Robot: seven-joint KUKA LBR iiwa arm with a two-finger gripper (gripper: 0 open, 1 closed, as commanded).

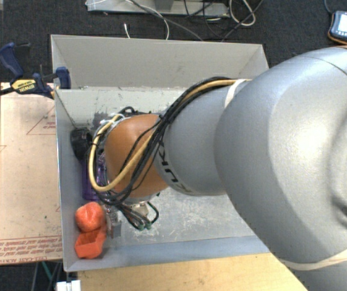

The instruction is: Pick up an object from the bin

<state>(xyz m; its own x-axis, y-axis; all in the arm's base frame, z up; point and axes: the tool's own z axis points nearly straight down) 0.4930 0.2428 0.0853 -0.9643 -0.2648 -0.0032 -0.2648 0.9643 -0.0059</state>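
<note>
The gripper (124, 216) is down inside the grey metal bin (161, 244), low over the floor in its near-left part, under the wrist's orange cover (131, 156). Little of it can be made out — some grey metal parts and a knot of dark cables just below the cover — so I cannot tell whether it is open or closed, or whether anything is gripped in it.

Just beside it on the left lies a rounded orange lump (88, 216), the nearest thing to the gripper. It sits close against the gripper's metal side, though contact is not clear. In the near-left corner, by the front wall, lies a second orange piece (90, 244), blockier in shape, touching or almost touching the lump behind it.

Farther back along the left wall a purple thing (96, 176) shows in part, its right side covered by the orange cover and by a looped yellowish cable (110, 183) fixed to the wrist. Behind that, a black thing (79, 142) rests near the left wall, its shape hard to make out.

The thick grey arm (270, 156) reaches in from the right and covers the bin's right half and much of its middle — whatever lies there is hidden. A patch of scuffed bare floor shows between the arm and the front wall.
</note>
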